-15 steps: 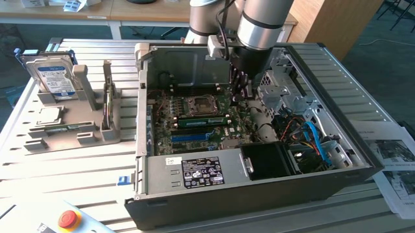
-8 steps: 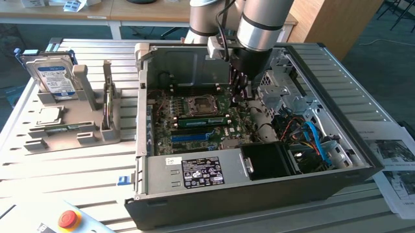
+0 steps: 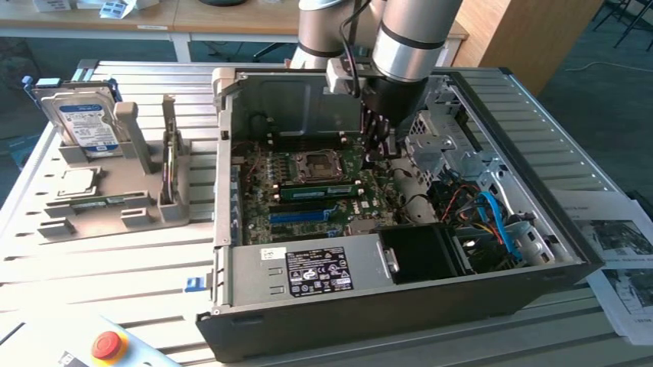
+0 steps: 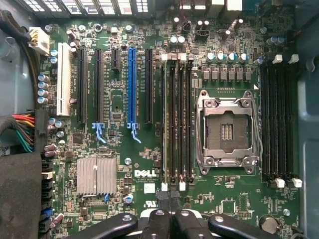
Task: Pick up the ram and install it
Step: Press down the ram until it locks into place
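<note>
Exterior view's left has a grey stand (image 3: 102,206) carrying a hard drive (image 3: 87,122). Further right, inside the open computer case (image 3: 408,306), the ram (image 3: 316,190) already stands in a slot beside the processor socket (image 3: 311,163). The gripper (image 3: 380,149) hovers over the slot's end, fingers together, holding nothing. Placement looks done, but I cannot tell whether the stick is fully seated.

I saw the arm (image 3: 408,38) and its closed gripper (image 3: 378,153) filling the upper middle of the open case (image 3: 220,168), just beside the drive cage (image 3: 449,149) on the exterior view's right. The power supply (image 3: 306,271) blocked the lower part, and cables (image 3: 495,218) blocked the lower right. Free room lay over the board (image 3: 260,191) at centre left, and over bare table (image 3: 133,260) between case and fixture (image 3: 112,202).
</note>
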`<state>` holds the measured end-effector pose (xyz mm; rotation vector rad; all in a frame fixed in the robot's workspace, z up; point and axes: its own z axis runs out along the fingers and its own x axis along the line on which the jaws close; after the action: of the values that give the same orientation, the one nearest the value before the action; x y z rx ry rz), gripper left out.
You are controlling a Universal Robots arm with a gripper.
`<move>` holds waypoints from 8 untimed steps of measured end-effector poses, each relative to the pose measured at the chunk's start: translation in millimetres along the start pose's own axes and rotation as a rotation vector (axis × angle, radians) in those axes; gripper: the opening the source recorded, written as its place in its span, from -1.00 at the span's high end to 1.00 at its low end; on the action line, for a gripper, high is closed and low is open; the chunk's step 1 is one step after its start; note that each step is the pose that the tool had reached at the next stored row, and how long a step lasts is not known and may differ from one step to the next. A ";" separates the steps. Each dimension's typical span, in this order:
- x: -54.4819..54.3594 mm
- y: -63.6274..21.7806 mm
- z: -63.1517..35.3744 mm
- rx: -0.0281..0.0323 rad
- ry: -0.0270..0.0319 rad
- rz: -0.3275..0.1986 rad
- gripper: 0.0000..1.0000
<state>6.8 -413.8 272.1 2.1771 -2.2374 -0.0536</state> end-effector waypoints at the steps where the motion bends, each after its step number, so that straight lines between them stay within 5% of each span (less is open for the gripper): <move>1: 0.0 0.0 0.3 0.0000 0.0000 0.000 0.80; 8: 0.0 -0.1 2.2 0.0000 0.0001 0.000 0.80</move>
<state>6.7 -413.8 269.9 2.1770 -2.2374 -0.0535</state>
